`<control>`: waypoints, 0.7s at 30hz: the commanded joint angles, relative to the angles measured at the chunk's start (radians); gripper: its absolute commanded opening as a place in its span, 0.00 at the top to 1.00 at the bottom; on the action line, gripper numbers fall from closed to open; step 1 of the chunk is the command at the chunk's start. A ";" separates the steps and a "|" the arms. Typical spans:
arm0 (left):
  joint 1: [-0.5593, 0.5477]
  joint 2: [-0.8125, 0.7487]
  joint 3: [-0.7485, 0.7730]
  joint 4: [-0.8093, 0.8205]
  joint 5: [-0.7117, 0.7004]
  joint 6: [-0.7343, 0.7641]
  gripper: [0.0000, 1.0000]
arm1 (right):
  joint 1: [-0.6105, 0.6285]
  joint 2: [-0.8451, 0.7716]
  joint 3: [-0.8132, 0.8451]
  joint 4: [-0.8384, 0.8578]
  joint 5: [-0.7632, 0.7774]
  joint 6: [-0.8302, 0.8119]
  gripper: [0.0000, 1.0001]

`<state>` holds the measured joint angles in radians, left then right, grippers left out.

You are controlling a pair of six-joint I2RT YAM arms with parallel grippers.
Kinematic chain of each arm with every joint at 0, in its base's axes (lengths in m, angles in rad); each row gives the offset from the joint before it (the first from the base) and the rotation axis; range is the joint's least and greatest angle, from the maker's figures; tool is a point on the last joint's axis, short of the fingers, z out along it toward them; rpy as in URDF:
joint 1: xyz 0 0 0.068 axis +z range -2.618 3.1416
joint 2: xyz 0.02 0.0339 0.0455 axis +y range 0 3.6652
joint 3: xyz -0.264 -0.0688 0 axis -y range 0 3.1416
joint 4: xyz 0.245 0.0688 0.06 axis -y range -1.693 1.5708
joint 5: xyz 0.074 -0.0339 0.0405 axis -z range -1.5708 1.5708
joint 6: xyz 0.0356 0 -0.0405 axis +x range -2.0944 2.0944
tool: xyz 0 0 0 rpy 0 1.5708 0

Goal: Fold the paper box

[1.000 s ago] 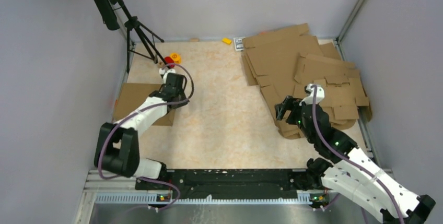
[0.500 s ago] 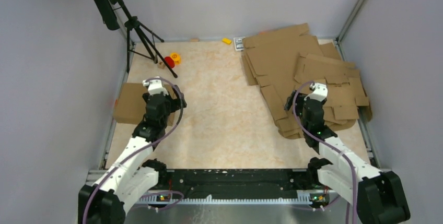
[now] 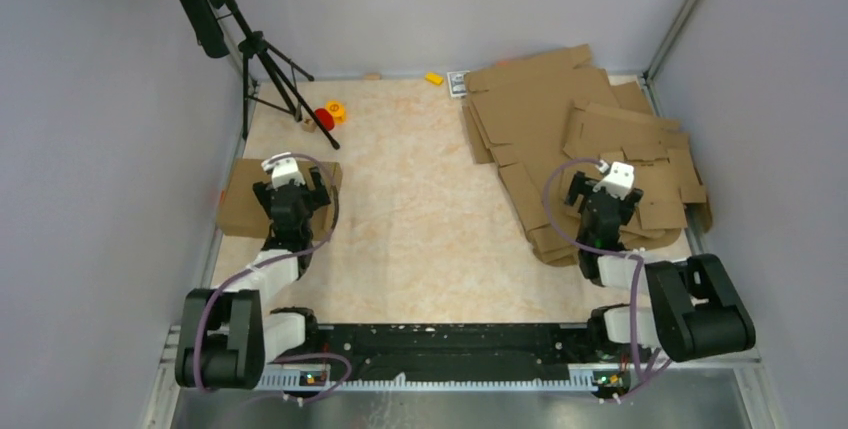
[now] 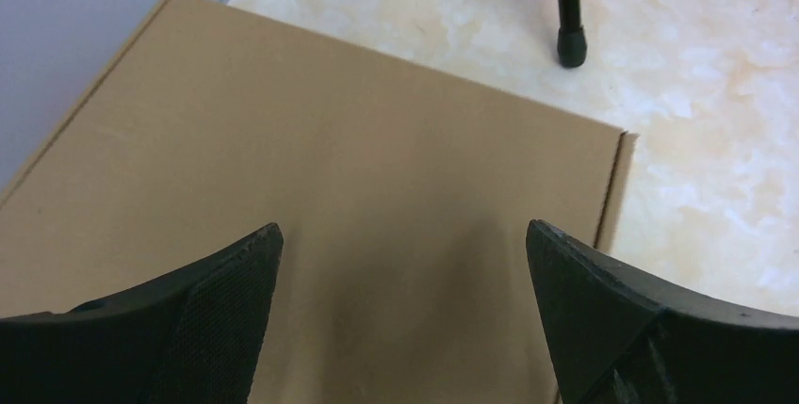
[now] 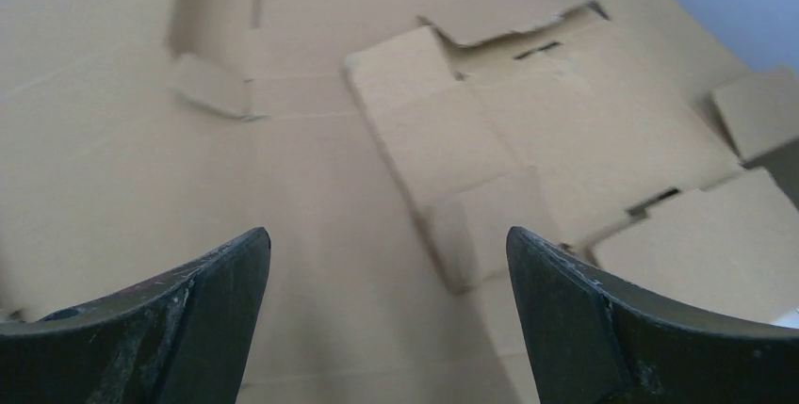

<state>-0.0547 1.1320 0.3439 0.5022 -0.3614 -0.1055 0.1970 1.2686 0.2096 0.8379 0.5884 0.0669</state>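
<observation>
**Folded box sits at table's edge as both claws hang open**

At far left, the paper box (image 3: 240,211) lies closed and flat-topped against the left edge of the table (image 3: 420,219). The left gripper (image 4: 400,234) hovers close above its lid with jaws spread wide and nothing between them. With no grip on the lid, the closing flap at the box's right side could lift again. A careless dip of the arm might dent the top or nudge the box toward the rail. The tripod (image 3: 270,69) foot stands just beyond the box (a snag if the arm swings far).

At right, the right gripper (image 5: 386,234) hangs equally wide and empty over the loose heap of cardboard blanks (image 3: 540,109). The sheets overlap at odd angles. Jaws closing here could pinch two layers at once, crease a flap against its score, or drag the whole pile toward the table's centre.
</observation>
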 commanded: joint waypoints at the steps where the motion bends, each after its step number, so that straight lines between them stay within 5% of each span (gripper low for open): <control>1: 0.076 0.106 -0.108 0.450 0.172 0.028 0.02 | -0.133 0.053 -0.047 0.286 -0.132 0.054 0.06; 4: 0.084 0.190 -0.035 0.390 0.219 0.043 0.06 | -0.142 0.123 -0.008 0.277 -0.251 0.020 0.06; 7: 0.089 0.358 -0.048 0.627 0.192 0.062 0.08 | -0.145 0.191 -0.038 0.402 -0.350 -0.035 0.06; 10: 0.090 0.306 -0.008 0.445 0.192 0.038 0.06 | -0.144 0.192 -0.031 0.394 -0.329 -0.024 0.06; 13: 0.089 0.349 -0.057 0.617 0.188 0.064 0.01 | -0.144 0.190 -0.029 0.385 -0.330 -0.024 0.06; 21: 0.088 0.327 -0.027 0.514 0.187 0.052 0.01 | -0.139 0.190 -0.030 0.388 -0.325 -0.027 0.04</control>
<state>0.0303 1.4673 0.3016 0.9863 -0.1898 -0.0532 0.0559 1.4559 0.1661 1.1599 0.2810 0.0509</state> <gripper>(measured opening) 0.986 0.952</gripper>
